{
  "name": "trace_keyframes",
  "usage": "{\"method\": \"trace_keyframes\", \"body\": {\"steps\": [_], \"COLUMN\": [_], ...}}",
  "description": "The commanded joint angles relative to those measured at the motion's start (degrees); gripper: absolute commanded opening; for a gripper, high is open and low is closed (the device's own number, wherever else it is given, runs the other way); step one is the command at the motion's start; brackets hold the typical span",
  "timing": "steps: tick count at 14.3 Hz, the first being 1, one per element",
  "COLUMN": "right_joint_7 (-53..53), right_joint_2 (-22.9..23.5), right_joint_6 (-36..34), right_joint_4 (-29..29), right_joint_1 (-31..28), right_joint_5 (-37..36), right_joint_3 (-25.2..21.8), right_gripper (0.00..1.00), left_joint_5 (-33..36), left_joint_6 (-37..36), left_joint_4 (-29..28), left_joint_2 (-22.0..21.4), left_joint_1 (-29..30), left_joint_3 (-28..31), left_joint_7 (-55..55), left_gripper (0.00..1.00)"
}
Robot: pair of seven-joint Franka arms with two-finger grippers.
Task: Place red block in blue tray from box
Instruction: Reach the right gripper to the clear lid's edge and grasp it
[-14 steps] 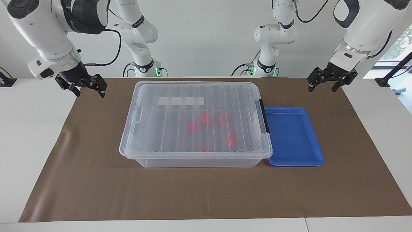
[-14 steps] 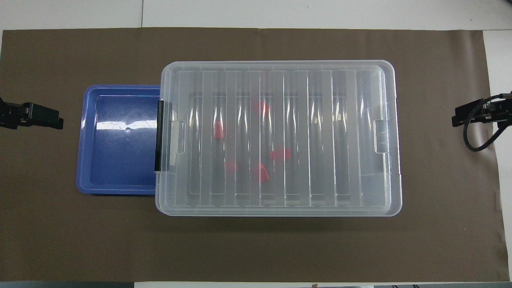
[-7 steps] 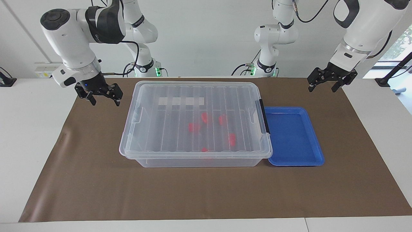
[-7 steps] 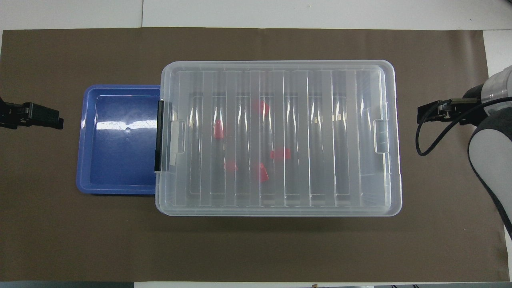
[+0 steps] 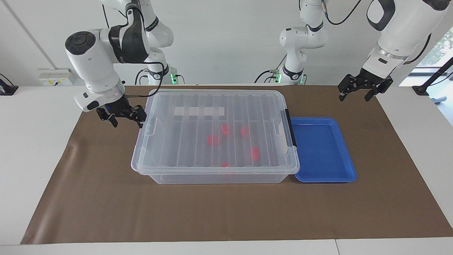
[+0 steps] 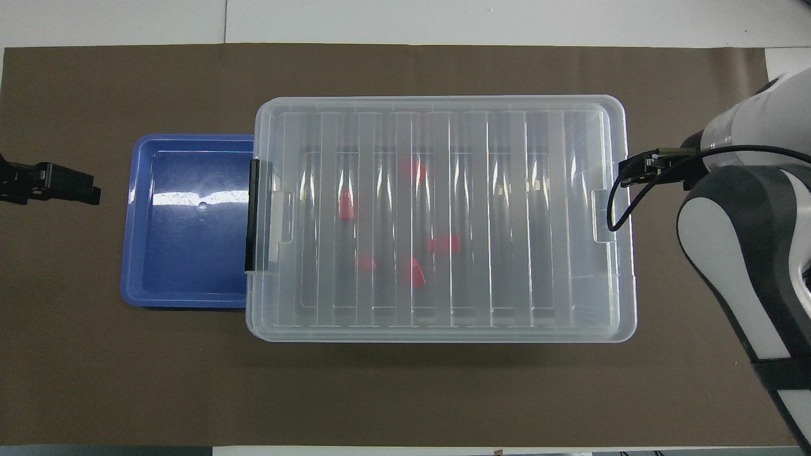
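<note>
The box (image 5: pixel 184 148) is a clear bin with its ribbed lid closed, standing mid-table; it also shows in the overhead view (image 6: pixel 538 221). Several red blocks (image 5: pixel 244 131) lie inside under the lid, seen through it (image 6: pixel 443 244). A black clip handle (image 5: pixel 291 127) is at the box's end toward the left arm. The blue tray (image 5: pixel 324 148) lies empty beside that end (image 6: pixel 184 253). My right gripper (image 5: pixel 127 123) is open, low beside the box's other end (image 6: pixel 625 177). My left gripper (image 5: pixel 354 96) is open and waits over the mat near the tray (image 6: pixel 92 190).
A brown mat (image 5: pixel 226 212) covers the table under the box and tray. White tabletop (image 5: pixel 32 141) shows past the mat's ends. The right arm's forearm (image 6: pixel 741 253) hangs over the mat beside the box.
My right gripper has swung in from the mat's edge and down to the box's end. The left arm, box, tray and blocks have not moved.
</note>
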Motion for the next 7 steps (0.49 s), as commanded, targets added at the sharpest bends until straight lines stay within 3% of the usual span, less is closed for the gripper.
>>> {"method": "trace_keyframes", "body": {"steps": [1, 7], "right_joint_7": [0.92, 0.22], "right_joint_2": [-0.28, -0.54], "right_joint_6": [2.99, 4.76], "right_joint_4": [-2.86, -6.56], "right_joint_1": [-0.47, -1.35], "right_joint_5": [0.74, 0.74], "right_joint_3": [1.05, 2.37], "right_gripper": [1.0, 1.0], "left_joint_5": [-0.74, -0.74], "left_joint_6": [-0.85, -0.85], "left_joint_4": [-0.09, -0.09], "left_joint_2": [-0.27, -0.27], "left_joint_1": [-0.29, -0.29], "left_joint_3": [0.68, 0.68], "left_joint_7": [0.58, 0.58], "left_gripper": [1.0, 1.0]}}
